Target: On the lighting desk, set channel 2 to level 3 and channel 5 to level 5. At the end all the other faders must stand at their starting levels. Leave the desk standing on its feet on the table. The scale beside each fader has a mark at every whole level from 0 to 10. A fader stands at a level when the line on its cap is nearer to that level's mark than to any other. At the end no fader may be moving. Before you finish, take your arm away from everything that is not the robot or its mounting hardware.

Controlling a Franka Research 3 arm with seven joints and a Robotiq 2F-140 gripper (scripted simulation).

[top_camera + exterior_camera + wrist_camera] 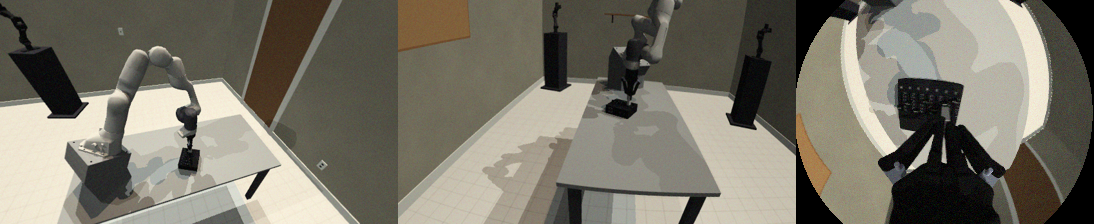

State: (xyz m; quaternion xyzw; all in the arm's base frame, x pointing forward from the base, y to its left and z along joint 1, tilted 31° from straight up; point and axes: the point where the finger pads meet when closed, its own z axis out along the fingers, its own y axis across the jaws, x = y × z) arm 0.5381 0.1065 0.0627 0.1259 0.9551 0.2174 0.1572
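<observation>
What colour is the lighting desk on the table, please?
Black; the lighting desk shows best in the wrist view, against the grey table.

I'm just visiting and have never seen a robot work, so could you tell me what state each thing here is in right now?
Lighting desk: standing flat on the table, near the arm's end.
Sliders on the desk: too small to read their levels.
Gripper: jaws shut, holding nothing, tips down at the desk's top.
Arm: arched over, reaching down to the desk.
Table: standing level, bearing the desk.
Brown door: closed.
</observation>
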